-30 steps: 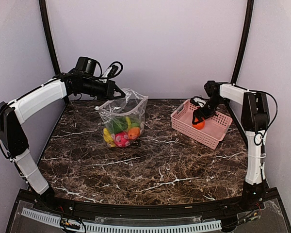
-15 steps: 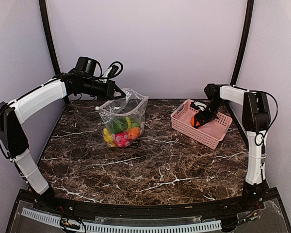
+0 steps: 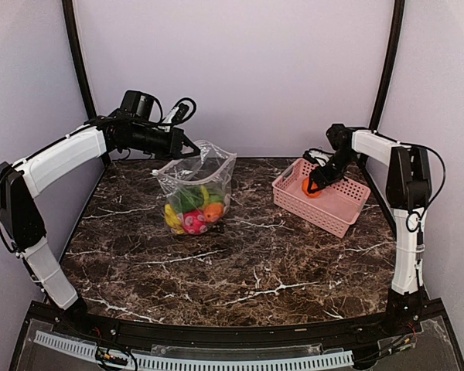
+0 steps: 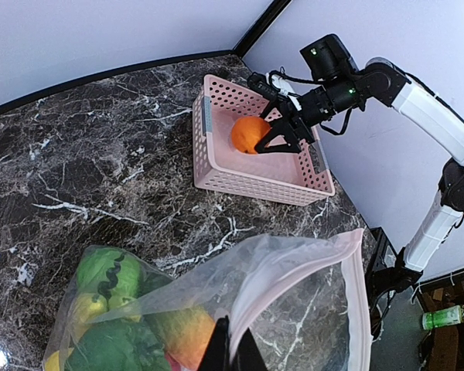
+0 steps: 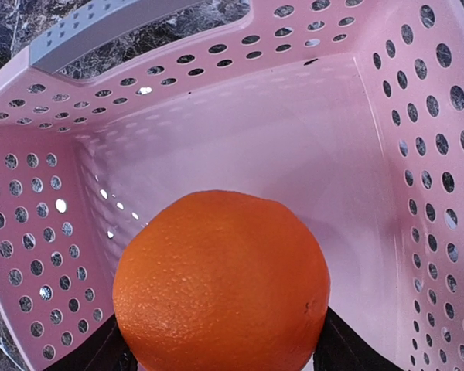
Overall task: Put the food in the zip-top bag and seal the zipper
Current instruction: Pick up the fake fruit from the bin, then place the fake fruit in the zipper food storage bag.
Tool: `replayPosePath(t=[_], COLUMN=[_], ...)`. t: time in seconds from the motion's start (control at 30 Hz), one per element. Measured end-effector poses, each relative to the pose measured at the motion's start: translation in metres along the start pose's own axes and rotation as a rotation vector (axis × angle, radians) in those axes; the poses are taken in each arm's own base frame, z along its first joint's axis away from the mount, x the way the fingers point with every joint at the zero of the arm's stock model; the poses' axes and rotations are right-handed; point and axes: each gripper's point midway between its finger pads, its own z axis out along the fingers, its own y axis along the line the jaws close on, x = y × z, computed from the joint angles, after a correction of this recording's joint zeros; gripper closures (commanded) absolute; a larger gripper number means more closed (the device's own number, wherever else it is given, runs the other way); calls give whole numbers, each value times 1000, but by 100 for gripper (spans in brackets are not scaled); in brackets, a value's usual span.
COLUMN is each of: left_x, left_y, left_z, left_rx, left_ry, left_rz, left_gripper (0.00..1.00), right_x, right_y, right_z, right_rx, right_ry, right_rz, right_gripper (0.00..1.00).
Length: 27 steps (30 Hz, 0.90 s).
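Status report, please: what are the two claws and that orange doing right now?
Left gripper shut on zip-top bag rim, mouth held open. Right gripper shut on orange, over pink basket. Other food in bag; nothing seen between basket and bag.

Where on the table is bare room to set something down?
The near half of the table is bare, up to the zip-top bag and the pink basket. A bare strip also runs between them. Crowded: the bag's mouth, pinched by the left claw, and the basket, where the right claw holds an orange.
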Motion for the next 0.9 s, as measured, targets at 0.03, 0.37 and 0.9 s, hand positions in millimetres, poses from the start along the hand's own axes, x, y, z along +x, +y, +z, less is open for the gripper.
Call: replayPosePath(t=[0.03, 0.37, 0.9], left_x=[0, 0, -1], left_y=[0, 0, 0], left_z=[0, 0, -1], left_rx=[0, 0, -4], left_ry=[0, 0, -2], left_rz=[0, -1, -15], left_gripper=[99, 99, 99], right_x=[0, -67, -123], right_y=[1, 90, 311], right_z=[-1, -120, -217], right_rx=[-1, -181, -547], right_ry=[-1, -331, -659], right_rz=[0, -161, -624], right_gripper=[36, 38, 35])
